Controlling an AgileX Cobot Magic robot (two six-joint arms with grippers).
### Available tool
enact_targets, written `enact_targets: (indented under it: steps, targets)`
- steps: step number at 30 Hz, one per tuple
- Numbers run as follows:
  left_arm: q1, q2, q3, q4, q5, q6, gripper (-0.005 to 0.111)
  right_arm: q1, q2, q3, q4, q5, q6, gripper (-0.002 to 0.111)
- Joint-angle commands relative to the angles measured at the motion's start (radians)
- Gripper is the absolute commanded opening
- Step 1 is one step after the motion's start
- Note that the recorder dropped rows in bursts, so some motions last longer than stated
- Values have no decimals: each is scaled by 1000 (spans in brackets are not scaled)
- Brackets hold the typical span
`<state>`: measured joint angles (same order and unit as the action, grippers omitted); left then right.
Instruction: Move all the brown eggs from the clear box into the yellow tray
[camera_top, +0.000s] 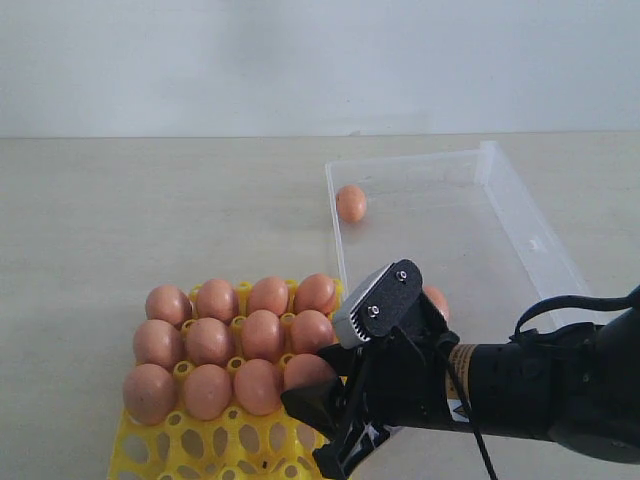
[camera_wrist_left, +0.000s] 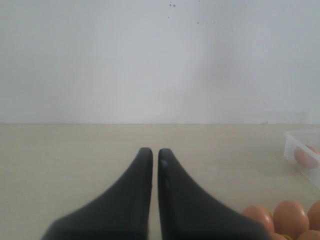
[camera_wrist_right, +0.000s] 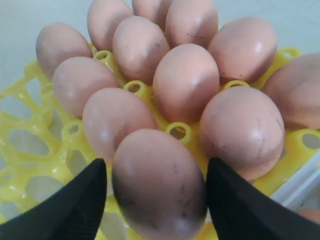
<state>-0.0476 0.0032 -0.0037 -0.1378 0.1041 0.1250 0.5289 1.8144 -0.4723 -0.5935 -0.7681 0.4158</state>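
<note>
Twelve brown eggs (camera_top: 262, 334) stand in the yellow tray (camera_top: 140, 455), three rows of four packed shell to shell in its far cups, while the cups of its near rows show open and yellow. The corner egg (camera_wrist_right: 159, 190) of the third row, on the side next to the box, sits between the black fingers (camera_wrist_right: 75, 210) of the right gripper (camera_wrist_right: 157, 161). The jaws are spread to the egg's width, one finger with a sliver of gap to the shell and the other right at it, so they flank the egg rather than pinch it. Just beside the tray lies the clear box (camera_top: 520, 215), its long side running away from the exterior camera. Inside it a loose egg (camera_top: 351, 203) rests at the far corner nearest the tray, and a half-hidden egg (camera_top: 437, 298) shows behind the right gripper's body, nearer the front. The left gripper (camera_wrist_left: 151, 150) points out across the pale table (camera_top: 100, 220), off to one side of the tray, its two fingers pressed together with only a thin slit between them and nothing in them. A white wall (camera_top: 300, 60) backs the table.
</note>
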Motion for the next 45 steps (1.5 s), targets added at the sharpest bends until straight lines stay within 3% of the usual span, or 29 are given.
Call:
enact_targets:
  steps: [1, 19, 27, 34, 37, 40, 43, 45]
  targets:
    - [3, -3, 4, 0, -4, 3, 4, 0, 1, 0, 6, 6, -13, 59]
    - [3, -3, 4, 0, 1, 3, 4, 0, -51, 0, 9, 15, -16, 59]
    - [3, -3, 4, 0, 1, 3, 4, 0, -174, 0, 83, 182, -87, 59]
    - [3, -3, 4, 0, 1, 3, 4, 0, -248, 0, 120, 98, -106, 59]
    - [3, -3, 4, 0, 1, 3, 4, 0, -319, -8, 315, 24, -262, 59]
    - [3, -3, 4, 0, 1, 3, 4, -2, -392, -70, 732, 44, -469, 59]
    - [3, -3, 4, 0, 1, 3, 4, -62, -387, -228, 1106, 367, -709, 59]
    - [3, -3, 4, 0, 1, 3, 4, -127, -327, -363, 1142, 560, -816, 59]
